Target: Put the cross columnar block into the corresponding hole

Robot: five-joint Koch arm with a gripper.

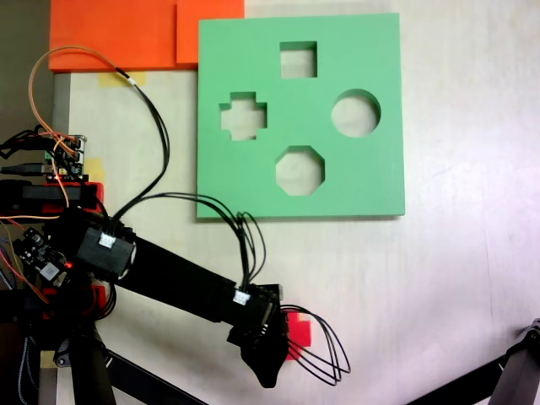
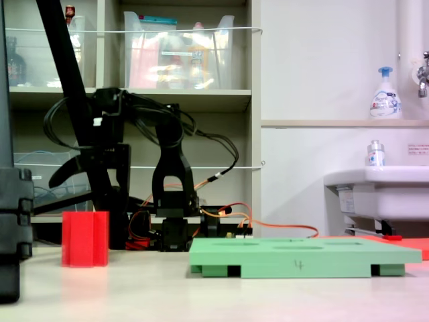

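While gripper (image 1: 272, 359) overhangs red block (image 2: 84, 239), green board (image 1: 371, 177) lies apart.

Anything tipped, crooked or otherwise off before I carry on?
Nothing stands out. The red block stands upright on the table, apart from the green board, which lies flat. Its cross hole is unobstructed. The arm's cables loop loosely.

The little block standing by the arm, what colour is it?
Bright red; the cross columnar block shows best in the side-on fixed view.
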